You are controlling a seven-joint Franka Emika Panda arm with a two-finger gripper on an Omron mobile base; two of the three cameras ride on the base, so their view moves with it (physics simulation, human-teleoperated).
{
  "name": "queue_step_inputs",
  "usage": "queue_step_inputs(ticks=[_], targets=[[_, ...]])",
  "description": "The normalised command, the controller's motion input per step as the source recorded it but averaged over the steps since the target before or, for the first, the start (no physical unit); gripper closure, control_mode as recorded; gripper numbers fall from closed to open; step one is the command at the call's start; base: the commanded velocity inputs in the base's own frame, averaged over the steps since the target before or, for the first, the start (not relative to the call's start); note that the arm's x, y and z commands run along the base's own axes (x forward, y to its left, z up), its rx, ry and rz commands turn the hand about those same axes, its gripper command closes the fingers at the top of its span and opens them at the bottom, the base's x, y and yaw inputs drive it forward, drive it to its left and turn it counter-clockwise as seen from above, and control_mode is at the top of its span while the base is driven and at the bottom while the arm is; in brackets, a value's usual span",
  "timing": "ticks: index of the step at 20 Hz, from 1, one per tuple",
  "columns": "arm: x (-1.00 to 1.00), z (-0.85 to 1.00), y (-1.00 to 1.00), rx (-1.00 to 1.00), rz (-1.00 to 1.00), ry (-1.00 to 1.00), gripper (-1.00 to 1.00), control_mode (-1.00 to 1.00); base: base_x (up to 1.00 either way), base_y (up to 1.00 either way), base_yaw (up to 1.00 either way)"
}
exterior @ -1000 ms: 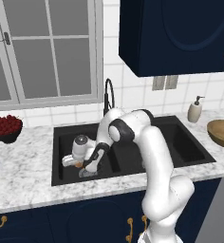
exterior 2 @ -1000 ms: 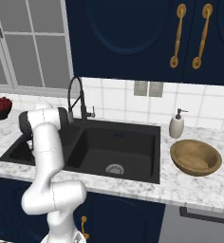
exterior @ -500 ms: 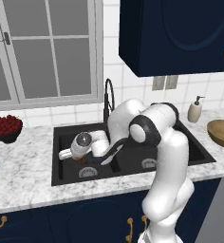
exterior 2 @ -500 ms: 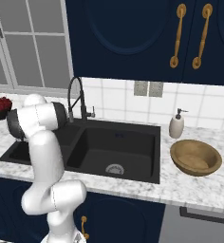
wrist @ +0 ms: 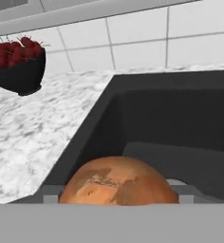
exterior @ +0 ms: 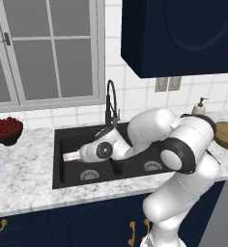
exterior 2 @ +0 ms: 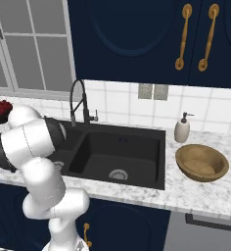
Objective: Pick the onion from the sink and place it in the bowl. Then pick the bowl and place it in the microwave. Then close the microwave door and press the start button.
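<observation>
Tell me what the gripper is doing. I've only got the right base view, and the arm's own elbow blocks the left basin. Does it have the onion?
Observer: It looks that way. In the hand view the onion sits between the fingertips, gripped on both sides.
Operator: Where is the hand over the sink?
Observer: In the left base view the gripper lies level above the left basin of the sink, clear of its floor and drain.
Operator: Which way is it pointing?
Observer: Away from the wooden bowl, toward the dark berry bowl on the counter past the sink's left end.
</observation>
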Motion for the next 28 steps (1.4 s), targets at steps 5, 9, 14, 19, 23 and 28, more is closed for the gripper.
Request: queue_step_inputs(ticks=[5, 9, 14, 19, 23, 28], targets=[[-0.56, 1.00, 0.09, 0.19, 0.00, 0.01, 1.00, -1.00, 0.00, 0.00, 0.00], [-0.53, 1.00, 0.13, 0.22, 0.00, -0.06, 1.00, -1.00, 0.00, 0.00, 0.00], [-0.45, 1.00, 0.21, 0.21, 0.00, -0.14, 1.00, -1.00, 0.00, 0.00, 0.00], [-0.33, 1.00, 0.12, 0.08, 0.00, -0.16, 1.00, -1.00, 0.00, 0.00, 0.00], [-0.28, 1.00, -0.09, -0.01, -0.06, 0.19, 1.00, -1.00, 0.00, 0.00, 0.00], [-0.31, 1.00, -0.08, -0.03, -0.03, 0.34, 1.00, -1.00, 0.00, 0.00, 0.00]])
